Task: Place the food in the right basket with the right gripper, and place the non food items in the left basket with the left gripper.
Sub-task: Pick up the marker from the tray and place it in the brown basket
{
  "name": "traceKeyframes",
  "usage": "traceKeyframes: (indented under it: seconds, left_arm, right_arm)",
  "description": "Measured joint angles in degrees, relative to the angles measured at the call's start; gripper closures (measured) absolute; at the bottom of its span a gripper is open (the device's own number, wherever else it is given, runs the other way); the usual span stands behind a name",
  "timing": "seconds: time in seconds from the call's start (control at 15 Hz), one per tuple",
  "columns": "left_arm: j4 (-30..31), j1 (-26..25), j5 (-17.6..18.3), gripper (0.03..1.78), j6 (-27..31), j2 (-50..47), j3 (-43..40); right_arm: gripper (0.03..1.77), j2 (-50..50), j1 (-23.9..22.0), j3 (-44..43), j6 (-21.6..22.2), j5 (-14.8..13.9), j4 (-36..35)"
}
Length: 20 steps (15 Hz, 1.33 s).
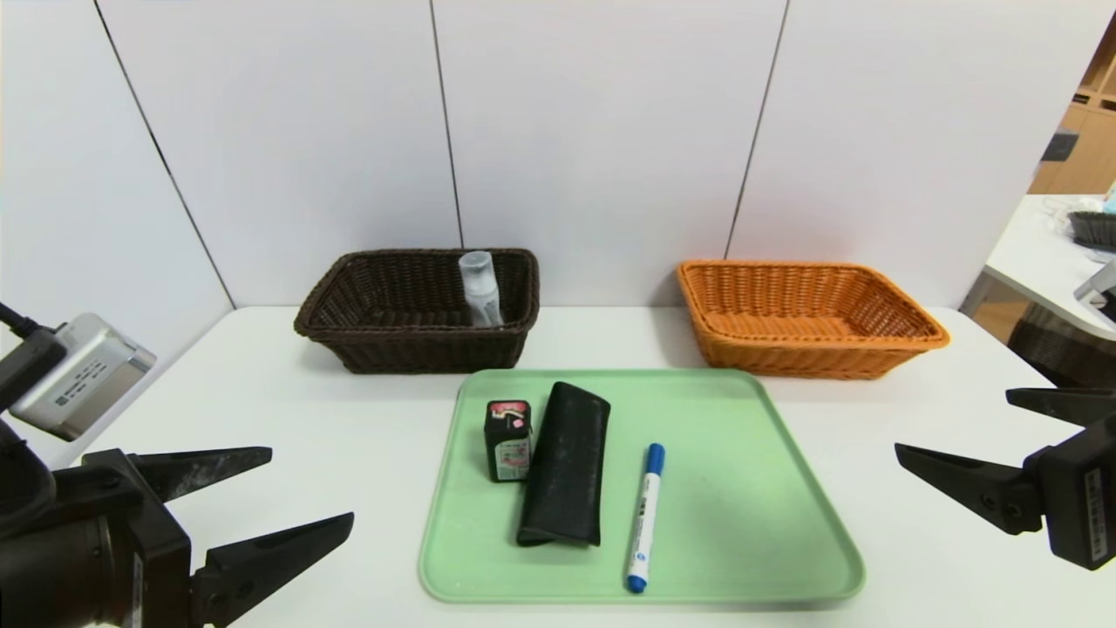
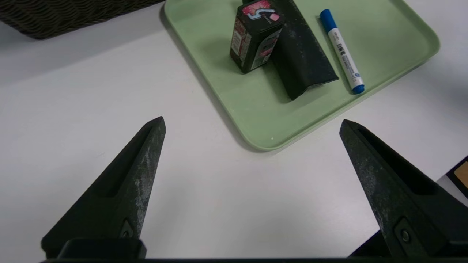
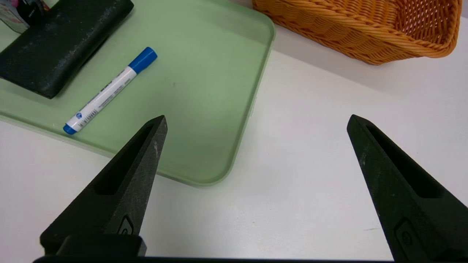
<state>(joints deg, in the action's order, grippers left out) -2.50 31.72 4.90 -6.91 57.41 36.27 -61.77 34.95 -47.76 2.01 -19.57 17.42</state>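
On the green tray (image 1: 750,515) stand a small black food box with a pink top (image 1: 508,440) (image 2: 256,34), a flat black case (image 1: 565,464) (image 2: 301,54) (image 3: 58,44) and a blue-capped white marker (image 1: 645,516) (image 2: 342,49) (image 3: 109,89). The dark brown left basket (image 1: 349,301) holds a clear bottle (image 1: 480,288). The orange right basket (image 1: 907,327) (image 3: 365,33) shows nothing inside. My left gripper (image 1: 312,484) (image 2: 252,122) hovers open over the table left of the tray. To the tray's right my right gripper (image 1: 952,423) (image 3: 256,118) is open too, holding nothing.
A white panel wall rises just behind both baskets. Bare white table (image 1: 261,392) lies on either side of the tray. Another table with a dark basket (image 1: 1094,228) stands off to the far right.
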Motion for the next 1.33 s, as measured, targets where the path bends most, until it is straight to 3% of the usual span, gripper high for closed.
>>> traceKeyframes:
  seconds: [0.27,0.53,1.0,1.33]
  left_arm:
    - [-2.8,5.8,-0.2,0.12,-1.2,1.8,5.0]
    - [-6.3,11.8,-0.8,0.12,-7.4,6.3,11.6]
    - [-7.1,20.4,-5.1,0.12,-13.0,18.0,20.0]
    - [-12.7,24.3,-8.0,0.12,-17.8,26.8,28.4]
  right_arm:
    - [0.11,0.5,0.0,1.4,-0.2,0.0,0.0]
    - [0.11,1.0,0.2,2.8,-0.2,0.0,0.0]
    - [0.11,2.0,0.7,5.2,-0.3,0.0,0.0]
    - [0.11,2.9,1.0,6.4,-1.0,0.0,0.0]
